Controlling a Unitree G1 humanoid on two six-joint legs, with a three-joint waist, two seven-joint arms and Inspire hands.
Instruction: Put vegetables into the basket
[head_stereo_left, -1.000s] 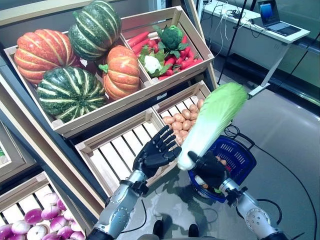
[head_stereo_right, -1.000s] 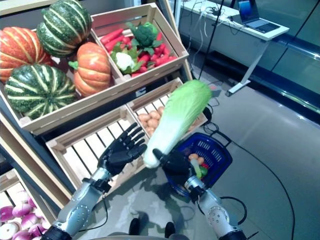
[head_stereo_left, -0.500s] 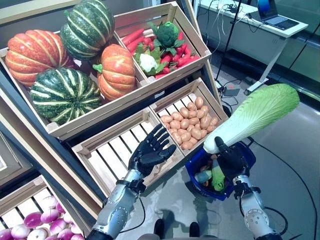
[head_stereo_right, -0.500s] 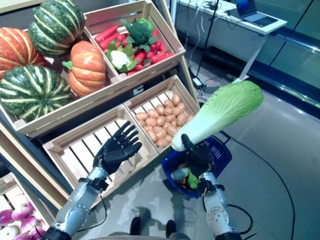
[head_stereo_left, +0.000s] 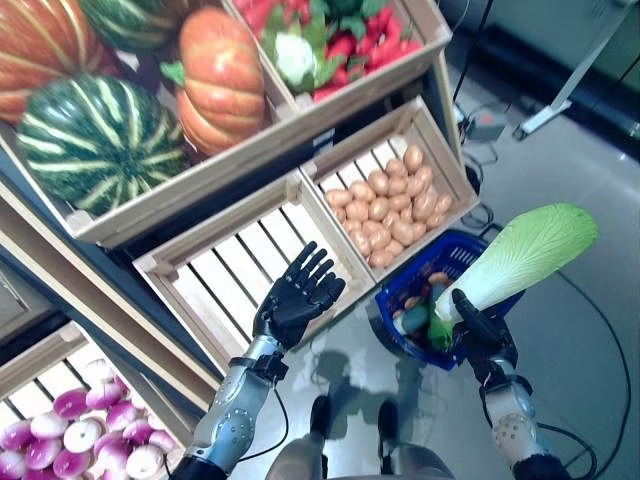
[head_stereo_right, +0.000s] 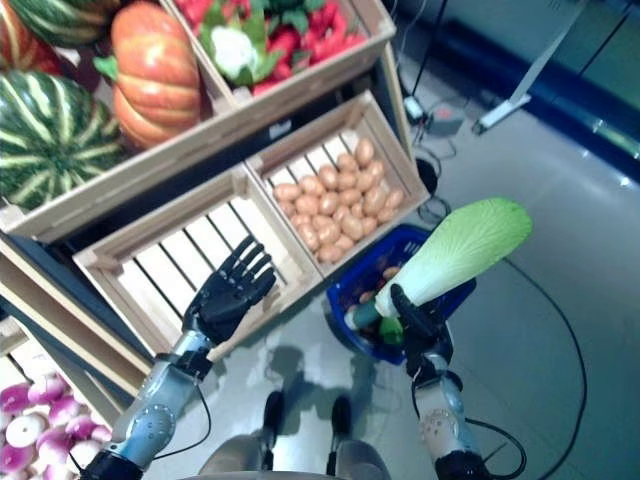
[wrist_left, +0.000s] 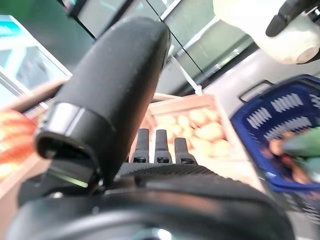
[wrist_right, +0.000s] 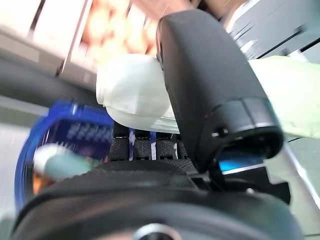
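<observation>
Cabbage (head_stereo_left: 525, 252), long, pale green with a white base: held in my right hand (head_stereo_left: 482, 335) at lower right of the head views, fingers (wrist_right: 137, 145) curled round the white base, thumb over it. It slants up to the right, leafy end highest, base just above the blue basket (head_stereo_left: 470, 268). Basket: on the floor, lower centre-right, holding several vegetables (head_stereo_left: 415, 315), green and orange, type unclear. Left hand (head_stereo_left: 296, 297): centre of frame, fingers straight and spread, holding nothing, hovering in front of the empty slatted crate (head_stereo_left: 245, 275). Potatoes (head_stereo_left: 385, 205) fill the crate beside it. Right wrist view also shows me the grip round the base; head views alone show pumpkins (head_stereo_left: 215, 80) at upper left.
</observation>
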